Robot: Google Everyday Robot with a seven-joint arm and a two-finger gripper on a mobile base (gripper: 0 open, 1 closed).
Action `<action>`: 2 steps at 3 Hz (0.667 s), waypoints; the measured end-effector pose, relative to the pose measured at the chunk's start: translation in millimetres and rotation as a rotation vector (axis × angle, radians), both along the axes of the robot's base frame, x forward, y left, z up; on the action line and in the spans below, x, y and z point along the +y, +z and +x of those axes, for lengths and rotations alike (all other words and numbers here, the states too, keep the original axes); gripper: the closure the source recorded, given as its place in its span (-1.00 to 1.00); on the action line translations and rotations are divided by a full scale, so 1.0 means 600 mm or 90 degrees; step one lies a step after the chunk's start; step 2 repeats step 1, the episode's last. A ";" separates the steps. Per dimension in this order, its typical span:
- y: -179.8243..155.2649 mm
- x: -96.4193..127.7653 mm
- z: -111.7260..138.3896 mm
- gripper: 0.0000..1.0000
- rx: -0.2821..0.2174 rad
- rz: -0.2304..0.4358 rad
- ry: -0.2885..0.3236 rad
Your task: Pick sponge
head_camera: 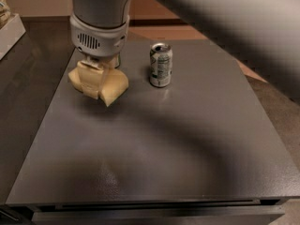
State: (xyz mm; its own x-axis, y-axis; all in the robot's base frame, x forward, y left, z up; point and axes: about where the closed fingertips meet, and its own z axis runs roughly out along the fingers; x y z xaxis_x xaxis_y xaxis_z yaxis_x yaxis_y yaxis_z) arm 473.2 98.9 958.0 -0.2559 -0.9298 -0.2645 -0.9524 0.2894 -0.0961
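Observation:
The sponge [116, 86], pale yellow and soft, is bent and pinched between my gripper's [97, 82] blocky pale yellow fingers [87, 78] at the table's back left. The gripper hangs from the grey and white wrist [99, 29] and is shut on the sponge. The sponge's right part sticks out to the right of the fingers and looks slightly off the dark table top [154, 144]. Its left part sticks out to the left of the fingers.
A silver soda can [161, 64] stands upright just right of the gripper. A white object [10, 29] sits off the table at the far left. My blurred arm [234, 27] crosses the top right. The table's front edge runs along the bottom.

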 end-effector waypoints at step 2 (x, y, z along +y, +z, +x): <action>0.000 0.000 0.000 1.00 0.000 0.000 0.000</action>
